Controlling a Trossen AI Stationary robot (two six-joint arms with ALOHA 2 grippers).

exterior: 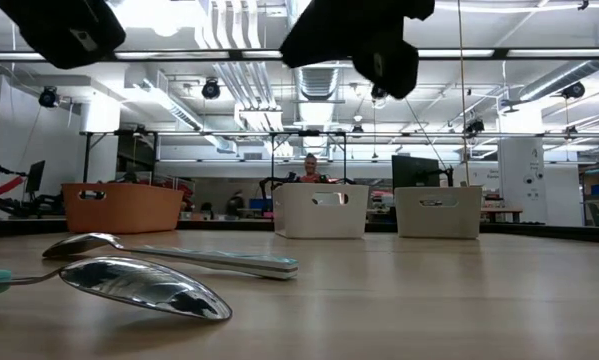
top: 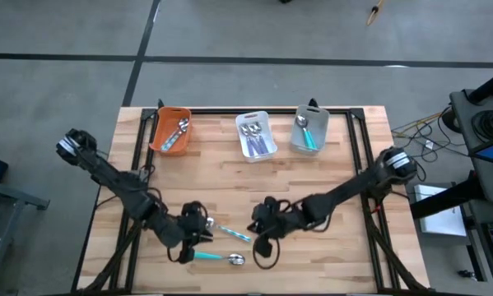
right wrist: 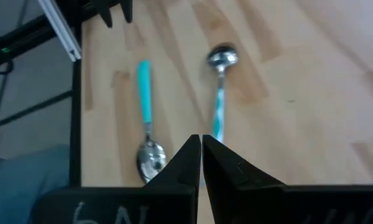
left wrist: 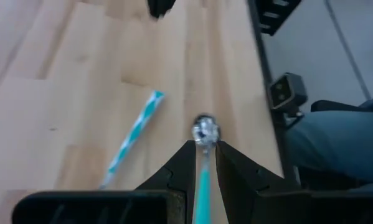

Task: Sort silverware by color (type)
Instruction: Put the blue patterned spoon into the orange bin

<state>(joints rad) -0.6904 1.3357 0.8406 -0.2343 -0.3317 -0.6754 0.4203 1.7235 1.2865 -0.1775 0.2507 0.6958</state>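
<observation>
Far edge, 11 to 1 o'clock: orange bin with striped handles, white bin with lavender, grey bin with teal. One colour per bin.

Near edge, 7 o'clock: left gripper hovering, fingers a narrow slit apart, clamped on nothing. Lined up along the teal spoon lying flat at 6 o'clock, so likely a pre-grasp for the grey bin.

Striped spoon flat on the table, just at 12 o'clock of the teal one, not touching.

At 5 o'clock: right gripper pressed together, empty, above the striped handle. Probably on its way to that pick; needs opening first.
</observation>
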